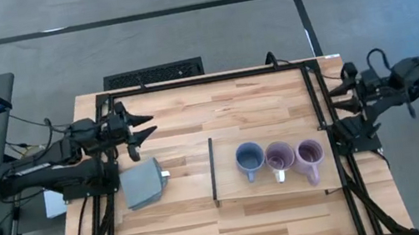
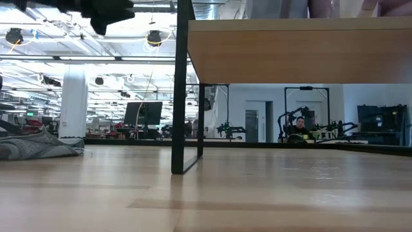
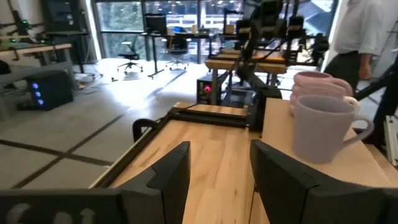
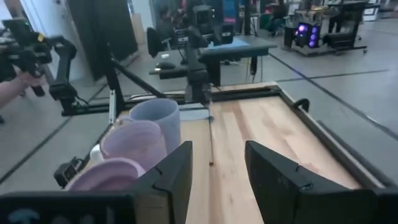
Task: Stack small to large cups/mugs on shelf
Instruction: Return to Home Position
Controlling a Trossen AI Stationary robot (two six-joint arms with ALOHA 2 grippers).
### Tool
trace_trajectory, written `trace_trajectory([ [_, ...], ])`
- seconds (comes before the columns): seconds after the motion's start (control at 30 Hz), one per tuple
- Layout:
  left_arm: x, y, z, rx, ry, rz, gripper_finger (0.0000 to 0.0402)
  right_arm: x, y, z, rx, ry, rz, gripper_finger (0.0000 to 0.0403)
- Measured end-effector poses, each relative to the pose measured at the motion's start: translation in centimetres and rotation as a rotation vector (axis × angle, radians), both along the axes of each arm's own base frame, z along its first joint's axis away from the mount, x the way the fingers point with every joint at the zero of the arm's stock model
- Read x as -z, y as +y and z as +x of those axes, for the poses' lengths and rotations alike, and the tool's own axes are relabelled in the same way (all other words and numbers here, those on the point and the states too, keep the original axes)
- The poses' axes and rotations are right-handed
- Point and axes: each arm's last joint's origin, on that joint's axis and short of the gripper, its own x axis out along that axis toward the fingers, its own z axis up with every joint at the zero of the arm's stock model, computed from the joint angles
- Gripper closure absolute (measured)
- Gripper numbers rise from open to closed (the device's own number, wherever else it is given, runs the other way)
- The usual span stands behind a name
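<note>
Three mugs stand upright in a row on the light-wood shelf [image 1: 224,153], each on its base with its handle toward the table's near edge: blue-grey mug [image 1: 250,159], middle lavender mug [image 1: 281,157], right lavender mug [image 1: 311,154]. My left gripper [image 1: 144,132] hovers open over the table's left part, left of the shelf and apart from the mugs. Its wrist view shows the blue-grey mug [image 3: 323,127] in front of a lavender one [image 3: 314,84]. My right gripper [image 1: 330,91] waits open at the table's right edge, and its wrist view looks along the mug row [image 4: 134,143].
A folded grey cloth lies on the slatted tabletop left of the shelf's black strip [image 1: 213,172]. In the low view the shelf [image 2: 296,51] stands raised on a black leg [image 2: 183,90]. A black frame [image 1: 316,100] borders the table. Bare wood shows between cloth and shelf.
</note>
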Motion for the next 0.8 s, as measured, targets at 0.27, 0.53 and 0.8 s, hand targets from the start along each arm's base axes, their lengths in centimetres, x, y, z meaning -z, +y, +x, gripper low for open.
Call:
trace_trajectory([
  [0.27,2.1,0.5,-1.1,-0.035,0.013,-0.004,0.0244,3.1,-0.1,0.5,0.014,-0.033,0.031,0.0232],
  [0.53,3.2,1.2,-1.3,-0.060,0.020,-0.048,0.0244,2.8,-0.1,0.7,-0.025,-0.068,0.050,0.0232],
  [0.8,3.2,1.5,-1.5,-0.077,0.014,-0.046,0.0244,3.3,-0.1,1.3,0.043,-0.063,0.088,0.0232],
])
